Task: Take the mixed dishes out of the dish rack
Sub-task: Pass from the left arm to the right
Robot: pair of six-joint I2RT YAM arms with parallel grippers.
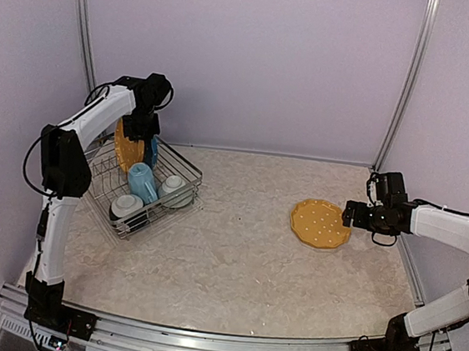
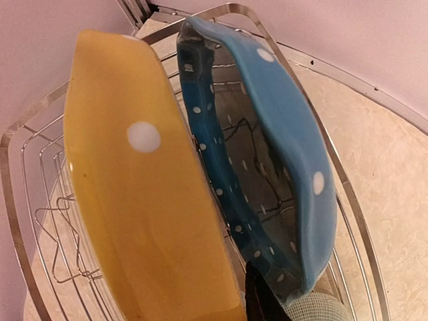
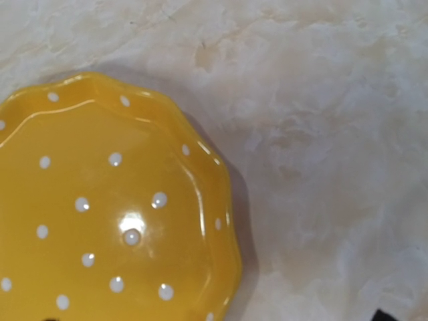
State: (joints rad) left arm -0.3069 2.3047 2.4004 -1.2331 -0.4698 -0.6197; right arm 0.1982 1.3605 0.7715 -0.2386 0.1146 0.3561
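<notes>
Rack [image 1: 187, 167] sits on the counter [image 1: 234, 255] at far left, close to the left wall. Inside it, an upright yellow plate [image 1: 125, 151] and a blue plate [image 1: 151, 152] stand on edge at the back, side by side. In the left wrist view the upright yellow plate [image 2: 134, 200] is on the left and the blue plate [image 2: 287, 160] on the right, rims nearly touching low down, rack wire [image 2: 13, 174] around them. Mug [image 1: 142, 181] is mid-rack in front of the plates, pose not clear. Near bowl [image 1: 126, 207] is at the rack's near corner, right bowl [image 1: 174, 190] just beside the mug. Left pincer [image 1: 143, 131] hangs right over the top edges of the two upright plates. One dark finger [image 2: 257, 301] shows at the bottom of the wrist view between the plates and the other is hidden, so apart or clamped: cannot tell. Flat yellow plate [image 1: 320, 223] lies face up on the counter at right, well apart from the rack, dotted face filling the left part of the right wrist view [image 3: 114, 221]. Right pincer [image 1: 349, 214] is low, just beside that plate's right rim, not on it. Its wrist view shows only a dark sliver at the bottom right corner, nothing mid-frame, so the fingers read as apart.
</notes>
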